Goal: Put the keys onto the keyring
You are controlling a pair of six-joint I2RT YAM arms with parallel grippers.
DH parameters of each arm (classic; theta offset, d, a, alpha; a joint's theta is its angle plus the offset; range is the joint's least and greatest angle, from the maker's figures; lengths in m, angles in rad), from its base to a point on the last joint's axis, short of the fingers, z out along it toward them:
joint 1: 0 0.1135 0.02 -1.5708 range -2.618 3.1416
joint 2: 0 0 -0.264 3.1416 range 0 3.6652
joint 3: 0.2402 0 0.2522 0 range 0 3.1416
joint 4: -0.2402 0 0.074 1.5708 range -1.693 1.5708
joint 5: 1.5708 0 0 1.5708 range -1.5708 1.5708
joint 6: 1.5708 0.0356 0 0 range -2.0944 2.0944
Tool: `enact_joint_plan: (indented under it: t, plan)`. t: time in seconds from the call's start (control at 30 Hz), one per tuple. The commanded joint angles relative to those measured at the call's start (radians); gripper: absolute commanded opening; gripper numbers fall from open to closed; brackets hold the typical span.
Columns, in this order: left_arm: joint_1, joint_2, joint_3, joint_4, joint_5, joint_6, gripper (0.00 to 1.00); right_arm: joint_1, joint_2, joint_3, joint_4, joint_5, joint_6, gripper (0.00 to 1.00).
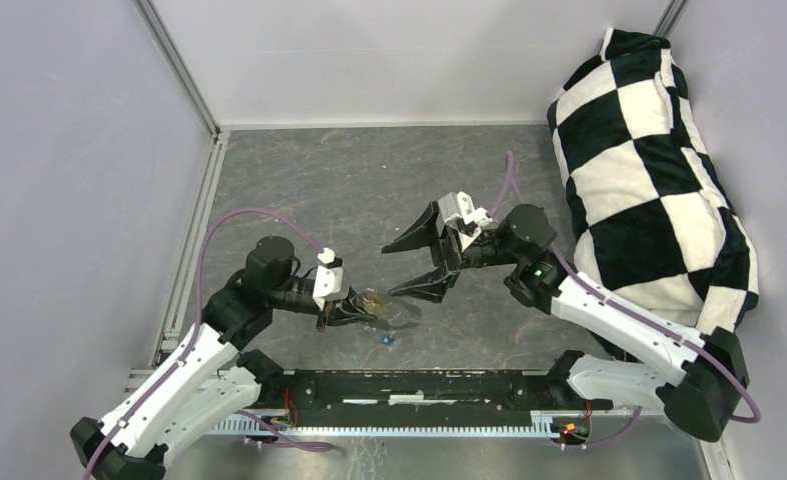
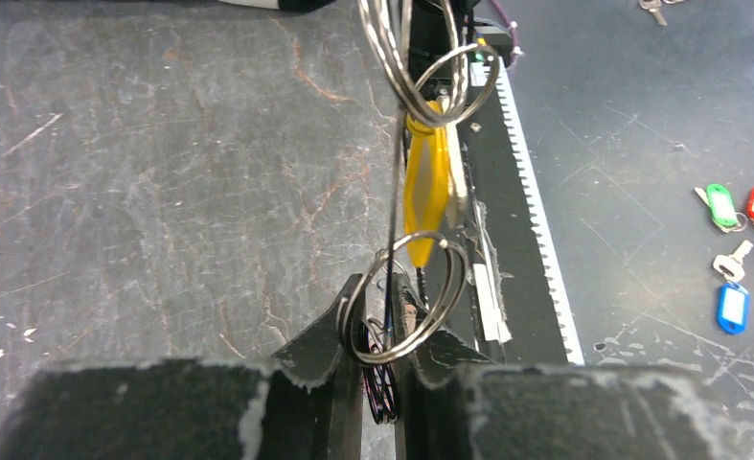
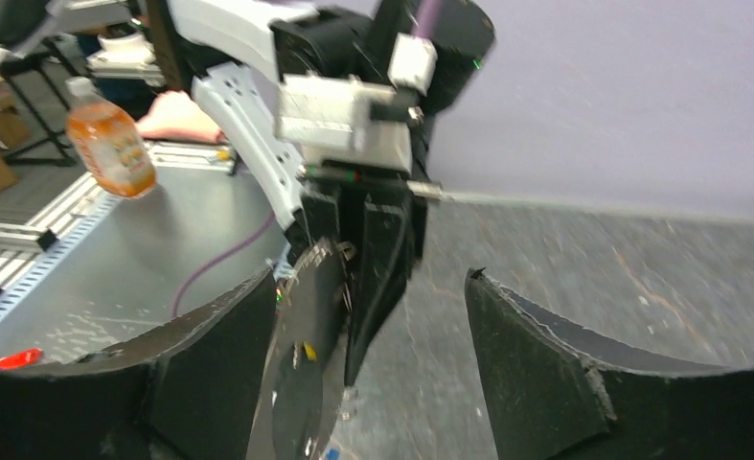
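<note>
My left gripper (image 1: 354, 312) is shut on the keyring (image 1: 369, 300) and holds it well above the table. In the left wrist view the fingers (image 2: 354, 326) pinch the thin silver keyring (image 2: 393, 172), seen edge-on, with small split rings on it. The yellow-headed key (image 2: 426, 182) hangs beside the band from one small ring. The blue-headed key (image 1: 387, 340) lies on the table just in front of the left gripper; it also shows in the right wrist view (image 3: 331, 452). My right gripper (image 1: 414, 265) is wide open and empty, hovering right of the keyring, its jaws facing the left gripper (image 3: 363, 249).
A black-and-white checked cushion (image 1: 649, 170) lies along the right wall. The black rail (image 1: 419, 385) runs along the near edge. Several coloured key tags (image 2: 732, 307) lie beyond the rail. An orange bottle (image 3: 109, 144) stands off the table.
</note>
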Motion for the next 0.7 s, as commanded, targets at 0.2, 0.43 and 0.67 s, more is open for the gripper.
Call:
enact_joint_plan:
  t: [0.2,0.43,0.67]
  plan:
    - [-0.001,-0.063,0.022,0.185,-0.175,-0.079,0.08,-0.010,-0.132,-0.129,-0.210,0.122,-0.029,0.74]
    - [-0.001,-0.068,0.013,0.227,-0.193,-0.108,0.09,-0.011,-0.108,-0.183,-0.059,0.112,0.080,0.31]
    - [-0.001,-0.059,0.021,0.151,-0.367,-0.064,0.79,-0.018,-0.081,-0.126,-0.201,0.187,0.031,0.00]
